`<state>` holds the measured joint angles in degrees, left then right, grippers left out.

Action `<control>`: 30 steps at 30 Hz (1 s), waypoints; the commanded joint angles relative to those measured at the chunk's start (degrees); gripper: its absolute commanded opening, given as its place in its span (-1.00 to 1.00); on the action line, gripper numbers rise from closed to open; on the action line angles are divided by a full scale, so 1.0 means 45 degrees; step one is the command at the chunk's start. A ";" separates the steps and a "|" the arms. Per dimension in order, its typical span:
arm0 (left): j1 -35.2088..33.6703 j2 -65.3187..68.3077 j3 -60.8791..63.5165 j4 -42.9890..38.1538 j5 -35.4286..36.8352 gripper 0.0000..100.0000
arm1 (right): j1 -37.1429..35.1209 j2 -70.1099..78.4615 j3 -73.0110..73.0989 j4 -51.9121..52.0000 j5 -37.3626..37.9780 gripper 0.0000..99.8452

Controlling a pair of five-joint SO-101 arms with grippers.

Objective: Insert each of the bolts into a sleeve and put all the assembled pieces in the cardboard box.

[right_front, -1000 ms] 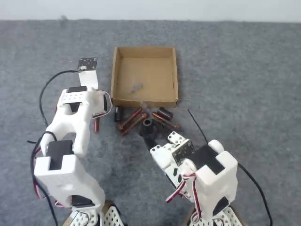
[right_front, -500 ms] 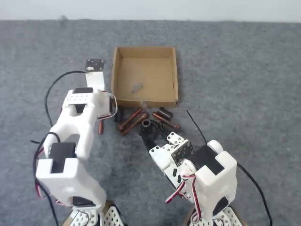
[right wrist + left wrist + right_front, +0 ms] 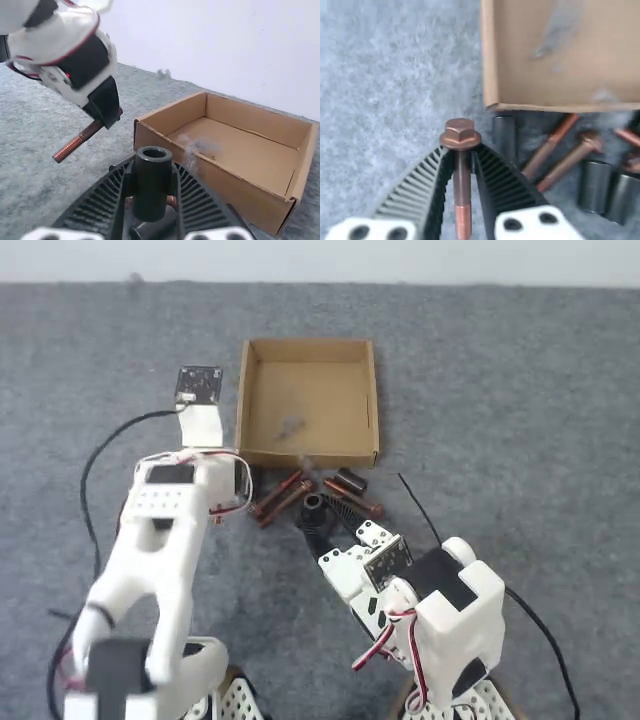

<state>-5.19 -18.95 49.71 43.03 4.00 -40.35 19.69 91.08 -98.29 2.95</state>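
left gripper (image 3: 462,150) is clamped on a bolt (image 3: 461,190) just under its head, w/ the threaded end sticking out free. right gripper (image 3: 151,175) is clamped on a sleeve (image 3: 151,185), upright, open bore facing up. in the high view the bolt sits at 9 o'clock of the loose pile and the sleeve in its middle, apart from each other.

step in hand looks like mating the two. i'd bring the threaded tip over the bore, line up both axes first, then feed slow & straight, since a tilt would likely catch on the rim.

cardboard box (image 3: 308,455) is at 12 o'clock of the pile, no pieces in it. loose bolts (image 3: 280,495) and a spare sleeve (image 3: 350,480) lie on the tabletop (image 3: 520,390) just in front of the box wall, btw the grippers, so pass above them, not through.
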 commanded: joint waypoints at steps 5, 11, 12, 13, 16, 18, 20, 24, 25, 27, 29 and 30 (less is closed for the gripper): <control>0.1211 -0.4650 0.2159 -0.1954 -0.0039 -0.98 | 0.0147 -0.0029 0.0254 0.0088 -0.0020 -0.99; 0.2032 -0.6838 0.4562 -0.5216 -0.0020 -0.98 | 0.0147 -0.0029 0.0254 0.0088 -0.0020 -0.99; 0.2208 -0.7092 0.4933 -0.5783 -0.0020 -0.98 | 0.0147 -0.0029 0.0254 0.0088 -0.0020 -0.99; 0.2325 -0.7306 0.5265 -0.6369 -0.0020 -0.98 | 0.0147 -0.0029 0.0254 0.0088 -0.0020 -0.99; 0.2657 -0.7775 0.6144 -0.7990 0.0254 -0.98 | 0.0127 -0.0029 0.0254 0.0088 -0.0020 -0.99; 0.2735 -0.7912 0.6554 -0.9065 0.1133 -0.98 | 0.0127 -0.0029 0.0254 0.0088 -0.0020 -0.99; 0.2774 -0.7932 0.6711 -0.9768 0.2364 -0.98 | 0.0127 -0.0029 0.0254 0.0088 -0.0020 -0.99; 0.2794 -0.7932 0.6691 -0.9905 0.4513 -0.98 | -0.0107 -0.0029 0.0274 0.0107 0.0000 -0.99; 0.2794 -0.7932 0.6672 -0.9924 0.4806 -0.98 | -0.0107 -0.0029 0.0274 0.0107 0.0000 -0.99; 0.2794 -0.8029 0.6672 -0.9944 0.4982 -0.98 | -0.0107 -0.0029 0.0274 0.0107 0.0000 -0.99; 0.2969 -0.8029 0.6672 -1.0100 0.4982 -0.98 | -0.0107 -0.0029 0.0274 0.0107 0.0000 -0.99; 0.3106 -0.8029 0.6750 -1.0237 0.4982 -0.98 | -0.0127 -0.0029 0.0274 0.0107 0.0000 -0.99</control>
<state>7.38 -52.44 80.66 -0.31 25.45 -40.35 19.69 91.08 -98.29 2.95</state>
